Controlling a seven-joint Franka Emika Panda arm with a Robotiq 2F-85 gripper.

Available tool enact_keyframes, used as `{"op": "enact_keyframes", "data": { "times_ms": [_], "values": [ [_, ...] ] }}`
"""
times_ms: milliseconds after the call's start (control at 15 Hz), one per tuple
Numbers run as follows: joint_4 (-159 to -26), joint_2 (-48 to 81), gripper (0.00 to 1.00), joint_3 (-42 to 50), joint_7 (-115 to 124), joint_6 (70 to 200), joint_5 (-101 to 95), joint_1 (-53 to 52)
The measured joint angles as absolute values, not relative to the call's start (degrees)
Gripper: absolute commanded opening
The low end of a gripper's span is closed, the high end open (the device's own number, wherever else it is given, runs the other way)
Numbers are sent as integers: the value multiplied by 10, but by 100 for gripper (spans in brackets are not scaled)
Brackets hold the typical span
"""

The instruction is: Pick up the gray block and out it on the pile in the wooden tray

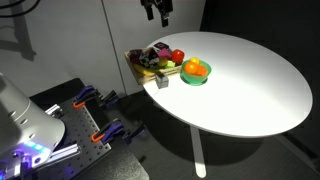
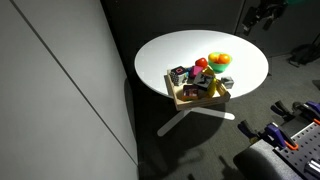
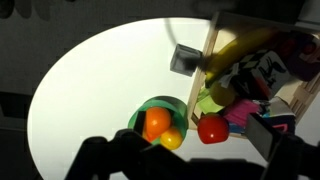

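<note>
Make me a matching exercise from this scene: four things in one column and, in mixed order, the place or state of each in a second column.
1. gray block
2. green bowl
3. wooden tray
4. table

A. holds orange fruit
B. white and round
C. lies on the table beside the tray
D. carries a pile of toys

Pairs: 1-C, 2-A, 3-D, 4-B

Wrist view: tray (image 3: 213,40) sits at 3 o'clock on the table (image 3: 90,90), with the pile (image 3: 250,75) in it. The block (image 3: 185,58) is on the table, just beside the tray wall, at 1 o'clock from the bowl (image 3: 165,101). Three fruits (image 3: 155,122) are in the bowl. A round piece (image 3: 211,129) is at 4 o'clock from the bowl, between bowl and tray.
</note>
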State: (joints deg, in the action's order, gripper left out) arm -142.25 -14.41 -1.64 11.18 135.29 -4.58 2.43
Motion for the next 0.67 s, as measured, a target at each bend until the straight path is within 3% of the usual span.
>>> {"op": "enact_keyframes", "data": {
  "times_ms": [667],
  "values": [
    [-1423, -41, 100, -14, 7, 1426, 77, -4]
  ]
}}
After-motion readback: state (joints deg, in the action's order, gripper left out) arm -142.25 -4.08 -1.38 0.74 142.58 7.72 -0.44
